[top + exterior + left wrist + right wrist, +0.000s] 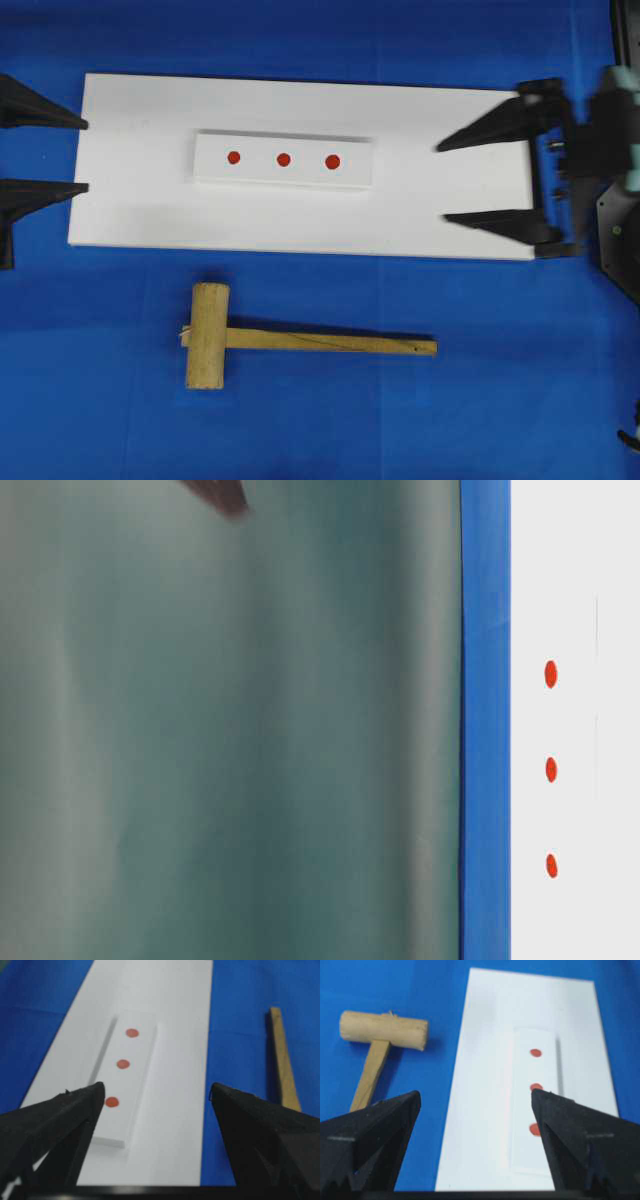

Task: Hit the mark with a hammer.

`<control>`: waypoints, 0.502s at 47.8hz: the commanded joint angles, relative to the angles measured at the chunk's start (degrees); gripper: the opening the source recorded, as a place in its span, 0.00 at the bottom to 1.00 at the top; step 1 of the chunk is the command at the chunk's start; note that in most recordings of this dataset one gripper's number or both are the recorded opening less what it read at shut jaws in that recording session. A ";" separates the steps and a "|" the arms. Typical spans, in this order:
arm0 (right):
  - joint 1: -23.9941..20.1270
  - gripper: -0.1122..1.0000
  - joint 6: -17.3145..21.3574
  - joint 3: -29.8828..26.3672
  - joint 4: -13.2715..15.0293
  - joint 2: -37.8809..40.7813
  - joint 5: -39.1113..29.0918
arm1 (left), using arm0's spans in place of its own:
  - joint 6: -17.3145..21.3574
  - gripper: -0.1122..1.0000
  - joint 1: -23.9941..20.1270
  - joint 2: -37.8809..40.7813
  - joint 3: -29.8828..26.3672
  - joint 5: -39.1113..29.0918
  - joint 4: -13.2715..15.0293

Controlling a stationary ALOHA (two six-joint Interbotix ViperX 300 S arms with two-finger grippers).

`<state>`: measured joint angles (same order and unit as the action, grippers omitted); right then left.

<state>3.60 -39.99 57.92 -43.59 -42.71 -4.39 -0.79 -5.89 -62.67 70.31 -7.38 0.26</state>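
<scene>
The mark point(283, 159) is the middle red dot of three on a white raised strip point(258, 176); it also shows in the left wrist view point(123, 1064) and the right wrist view point(536, 1086). The hammer point(207, 335), a light wooden mallet, lies flat on the blue cloth in front of the board with its handle point(330, 342) pointing right. My left gripper point(85, 155) is open and empty at the board's left edge. My right gripper point(443, 182) is open and empty over the board's right end. Neither touches the hammer.
The strip lies on a large white board point(450, 100) on blue cloth point(520, 400). A smaller red dot point(233, 157) and a larger one point(333, 161) flank the mark. The table-level view is mostly filled by a blurred grey-green surface point(230, 740).
</scene>
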 commanded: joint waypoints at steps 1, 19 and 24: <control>0.44 0.83 0.00 2.64 0.18 -4.75 0.09 | 1.14 0.85 0.70 -1.05 -0.44 -0.26 0.00; 0.53 0.83 0.26 15.47 -1.05 -16.70 2.20 | 5.27 0.84 3.96 -5.71 3.43 0.00 0.00; 0.53 0.83 0.35 18.37 -2.02 -18.28 5.19 | 5.27 0.84 4.31 -6.94 4.57 0.09 0.00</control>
<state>4.04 -39.73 75.67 -44.91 -60.29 -1.32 4.39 -1.85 -69.43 74.88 -7.91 0.26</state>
